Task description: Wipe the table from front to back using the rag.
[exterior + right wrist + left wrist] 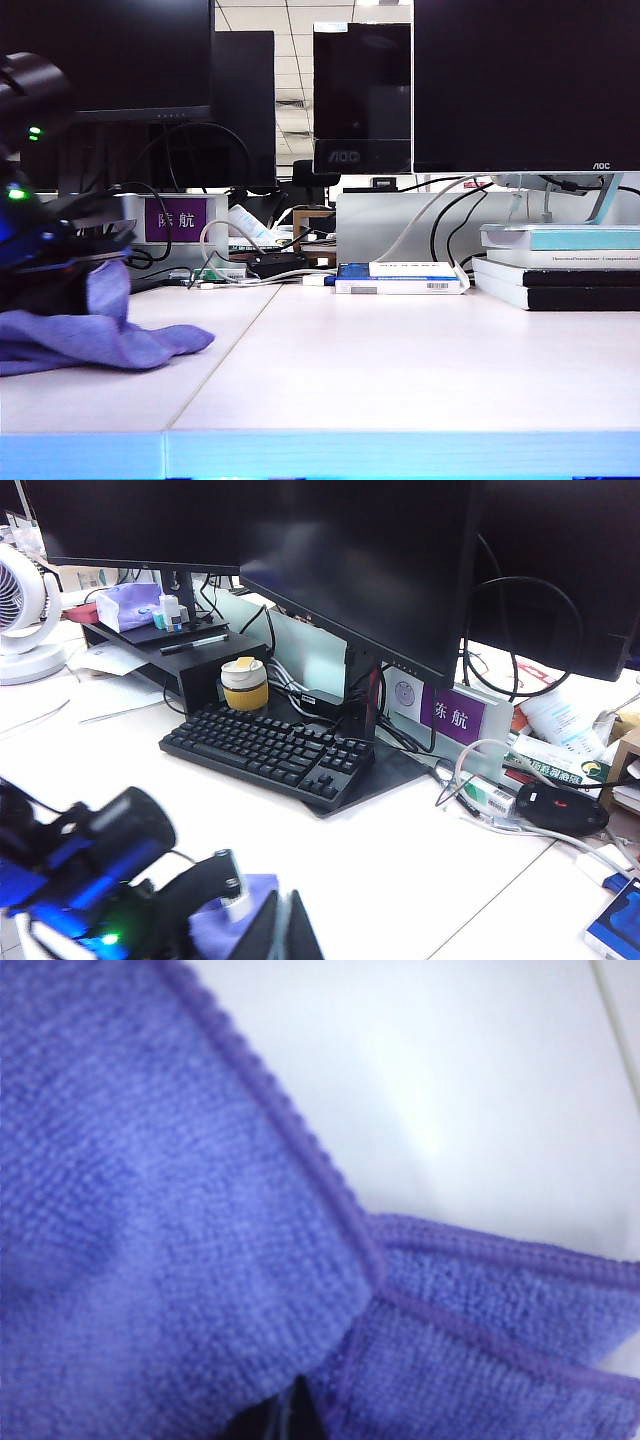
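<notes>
— Front edge of the table (400,452), tinted blue, sits closest in the exterior view, with bare pale top behind it. Where's the rag?

— On the left side of the table, the rag (95,335) lies bunched, one flap lifted up into the left gripper (70,265). Its jaws are closed on that fold; the left wrist view is filled with fuzzy cloth and stitched hem (300,1130).

— How will it handle?

— Soft, light and limp, I'd judge. It will drag rather than slide flat, so a pinch on a bunched fold suits it, pressed low to keep the cloth on the surface.

— Room to move?

— Plenty up the left strip beside the seam (225,350). At the back, cables (235,270) and a purple sign (176,218) end the stroke; books (400,277) lie to the right.

— And the right gripper?

— High above the table; its jaws are shut on nothing.
</notes>
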